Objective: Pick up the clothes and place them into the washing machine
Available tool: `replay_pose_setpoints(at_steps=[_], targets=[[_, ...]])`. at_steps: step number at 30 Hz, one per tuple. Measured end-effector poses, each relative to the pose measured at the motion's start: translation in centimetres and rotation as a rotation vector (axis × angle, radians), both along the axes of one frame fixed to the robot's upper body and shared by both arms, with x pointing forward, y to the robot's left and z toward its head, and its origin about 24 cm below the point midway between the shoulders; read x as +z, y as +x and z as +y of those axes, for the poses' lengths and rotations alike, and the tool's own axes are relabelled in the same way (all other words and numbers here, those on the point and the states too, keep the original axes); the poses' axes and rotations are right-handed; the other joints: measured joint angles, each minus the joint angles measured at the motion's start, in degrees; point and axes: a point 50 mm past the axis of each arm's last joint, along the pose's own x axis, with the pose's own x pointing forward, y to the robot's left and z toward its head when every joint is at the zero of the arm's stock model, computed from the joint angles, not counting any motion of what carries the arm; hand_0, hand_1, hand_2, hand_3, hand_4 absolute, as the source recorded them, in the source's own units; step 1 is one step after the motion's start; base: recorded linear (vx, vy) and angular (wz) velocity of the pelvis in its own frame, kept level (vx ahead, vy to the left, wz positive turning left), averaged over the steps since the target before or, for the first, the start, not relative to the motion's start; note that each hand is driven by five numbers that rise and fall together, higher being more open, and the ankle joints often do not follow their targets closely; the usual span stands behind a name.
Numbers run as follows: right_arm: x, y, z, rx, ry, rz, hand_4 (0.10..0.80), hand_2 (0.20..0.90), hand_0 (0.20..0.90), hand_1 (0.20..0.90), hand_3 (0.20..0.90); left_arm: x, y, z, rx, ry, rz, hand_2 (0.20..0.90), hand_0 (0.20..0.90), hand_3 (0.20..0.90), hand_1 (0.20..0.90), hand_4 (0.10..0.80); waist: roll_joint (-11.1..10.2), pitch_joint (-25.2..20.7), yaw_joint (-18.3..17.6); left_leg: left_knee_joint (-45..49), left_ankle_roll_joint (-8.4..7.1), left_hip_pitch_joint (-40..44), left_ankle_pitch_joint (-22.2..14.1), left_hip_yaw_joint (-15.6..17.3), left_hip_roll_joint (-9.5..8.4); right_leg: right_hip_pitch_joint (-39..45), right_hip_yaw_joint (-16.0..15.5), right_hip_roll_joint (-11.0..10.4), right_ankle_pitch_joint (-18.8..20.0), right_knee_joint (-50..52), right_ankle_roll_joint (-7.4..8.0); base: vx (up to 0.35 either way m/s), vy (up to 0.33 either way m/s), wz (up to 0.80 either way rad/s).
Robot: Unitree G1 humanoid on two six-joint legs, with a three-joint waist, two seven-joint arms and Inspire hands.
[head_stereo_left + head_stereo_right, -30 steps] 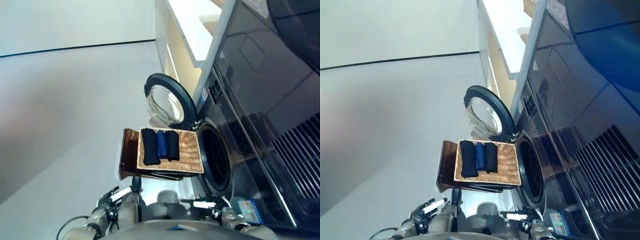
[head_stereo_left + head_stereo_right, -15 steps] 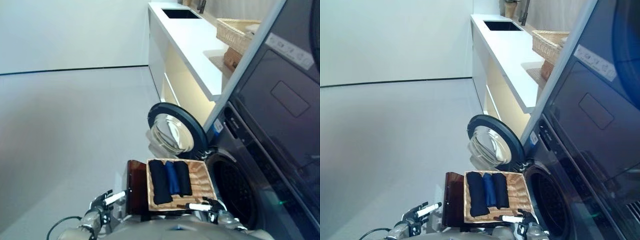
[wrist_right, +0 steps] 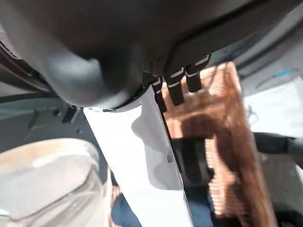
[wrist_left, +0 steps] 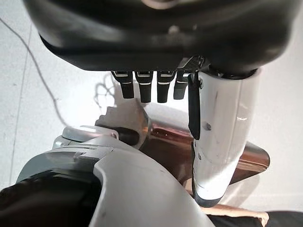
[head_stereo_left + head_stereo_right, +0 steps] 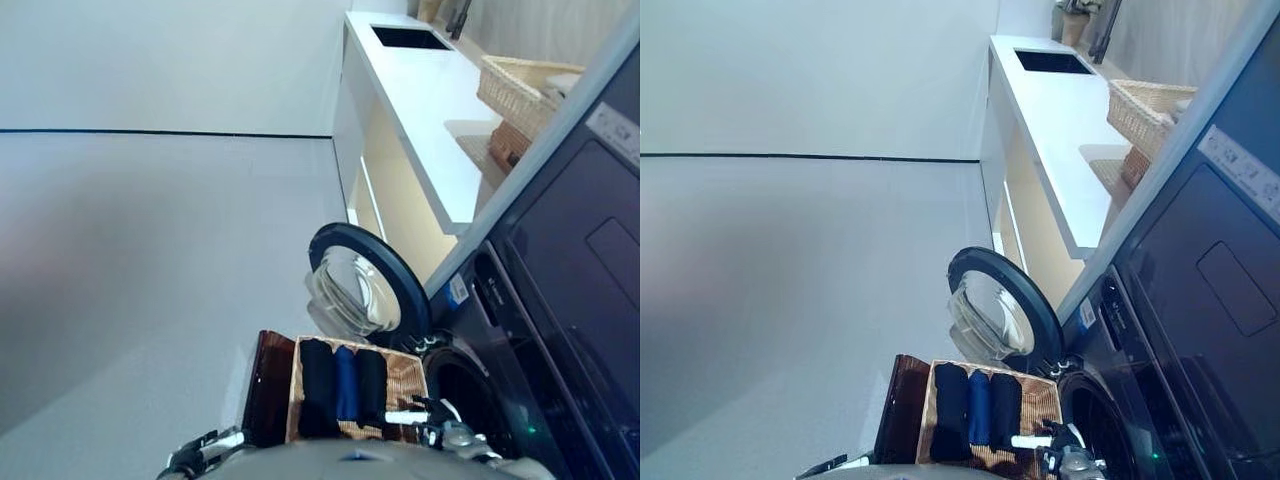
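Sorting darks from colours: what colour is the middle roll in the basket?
Blue; the middle roll lies between two black rolls. Clearest in the left eye view.

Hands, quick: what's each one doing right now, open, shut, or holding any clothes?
Left hand: open, fingers straight, holding nothing.
Right hand: open above the wicker basket, no clothes in it.

both eye views look down from the head, a little apart, and share the wicker basket (image 5: 355, 397), the round door (image 5: 368, 289) and the counter (image 5: 1065, 120). the left wrist view looks along its hand (image 4: 156, 87) at pale floor. the right wrist view sits very close, seemingly above that basket.
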Motion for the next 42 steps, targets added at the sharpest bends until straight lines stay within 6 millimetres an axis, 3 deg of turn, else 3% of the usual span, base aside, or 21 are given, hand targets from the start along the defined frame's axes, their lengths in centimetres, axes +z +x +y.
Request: replay_pose_setpoints(at_steps=[4, 7, 9, 11, 15, 20, 25, 30, 34, 42], targets=[[0.8, 2.5, -0.2, 0.037, -0.019, -0.054, 0.800, 0.900, 0.900, 0.900, 0.900, 0.1, 2.0, -0.5, -0.006, -0.011, -0.058, 0.900, 0.900, 0.900, 0.900, 0.800, 1.40, 1.13, -0.01, 1.12, -0.27, -4.37, 0.47, -0.75, 0.21, -4.34, -0.18, 0.17, 0.10, 1.11, -0.30, -0.288, -0.009, 0.05], [2.5, 6.9, -0.6, 0.060, -0.061, -0.165, 0.800, 0.900, 0.900, 0.900, 0.900, 0.7, 5.9, -1.2, 0.017, -0.033, -0.166, 0.900, 0.900, 0.900, 0.900, 0.800, 3.42, 5.34, -0.09, 3.04, -1.51, -10.73, 1.88, -1.26, 0.66, -11.20, -0.36, 0.25, 0.16, 4.63, -0.42, -0.332, 0.011, 0.08], [4.6, 10.8, -0.6, 0.079, -0.098, -0.267, 0.800, 0.900, 0.900, 0.900, 0.900, 1.8, 9.5, -1.4, 0.076, -0.049, -0.279, 0.900, 0.900, 0.900, 0.900, 0.800, 4.22, 8.80, -0.02, 8.04, -3.48, -18.57, 1.87, -1.33, 0.78, -19.67, -0.34, -0.80, -1.56, 11.90, -1.58, -0.171, 0.028, 0.06], [6.2, 13.5, -0.4, 0.079, -0.107, -0.344, 0.800, 0.900, 0.900, 0.900, 0.900, 2.6, 11.9, -1.4, 0.104, -0.049, -0.355, 0.900, 0.900, 0.900, 0.900, 0.800, 4.88, 11.15, 0.16, 8.52, -4.29, -22.21, 2.47, -1.23, 1.16, -25.13, -0.31, -1.12, -2.65, 16.45, -2.21, -0.082, 0.027, 0.05], [9.4, 17.8, 0.5, 0.074, -0.105, -0.501, 0.800, 0.900, 0.900, 0.900, 0.900, 3.9, 14.6, -1.7, 0.123, -0.053, -0.466, 0.900, 0.900, 0.900, 0.900, 0.800, 4.39, 14.72, 1.33, 9.88, -4.97, -27.63, 2.55, 0.31, 1.09, -34.54, 1.75, -2.63, -5.51, 24.89, -3.47, -0.044, 0.018, -0.14], [11.4, 19.7, 0.5, 0.034, -0.142, -0.581, 0.800, 0.900, 0.900, 0.900, 0.900, 5.3, 16.9, -2.0, 0.131, -0.041, -0.548, 0.900, 0.900, 0.900, 0.900, 0.800, 3.95, 16.11, 1.42, 13.37, -4.18, -34.54, 2.47, 0.62, 1.06, -42.24, 2.38, -3.23, -6.90, 30.52, -3.81, 0.019, 0.001, 0.03], [13.3, 21.2, -0.6, 0.022, -0.194, -0.627, 0.800, 0.900, 0.900, 0.900, 0.900, 7.3, 19.6, -2.5, 0.191, -0.086, -0.704, 0.900, 0.900, 0.900, 0.900, 0.800, 4.25, 17.65, 1.50, 14.57, -2.39, -37.67, 2.85, 0.53, 1.09, -45.99, 2.31, -3.49, -7.63, 33.20, -4.76, 0.000, -0.001, 0.01], [14.3, 21.9, -1.1, 0.016, -0.239, -0.641, 0.800, 0.900, 0.900, 0.900, 0.900, 9.2, 21.0, -3.5, 0.210, -0.142, -0.838, 0.900, 0.900, 0.900, 0.900, 0.800, 5.27, 18.40, 2.05, 14.27, -2.40, -37.88, 2.86, 0.33, 1.07, -46.18, 2.09, -3.51, -7.85, 33.20, -4.82, 0.003, 0.005, 0.01], [14.7, 22.1, -1.7, -0.001, -0.270, -0.635, 0.800, 0.900, 0.900, 0.900, 0.900, 9.5, 20.9, -4.0, 0.216, -0.168, -0.872, 0.900, 0.900, 0.900, 0.900, 0.800, 5.80, 18.35, 3.67, 14.09, -2.44, -38.55, 2.86, 0.00, 1.02, -46.83, 1.64, -3.63, -8.14, 33.24, -4.92, 0.051, 0.032, 0.06], [15.0, 21.8, -2.9, 0.015, -0.354, -0.595, 0.800, 0.900, 0.900, 0.900, 0.900, 8.3, 19.4, -4.6, 0.188, -0.173, -0.814, 0.900, 0.900, 0.900, 0.900, 0.800, 6.37, 18.22, 6.13, 13.34, -2.75, -38.73, 3.67, -1.22, 0.78, -46.93, 0.73, -3.74, -8.41, 33.45, -5.03, 0.006, 0.012, 0.06]])
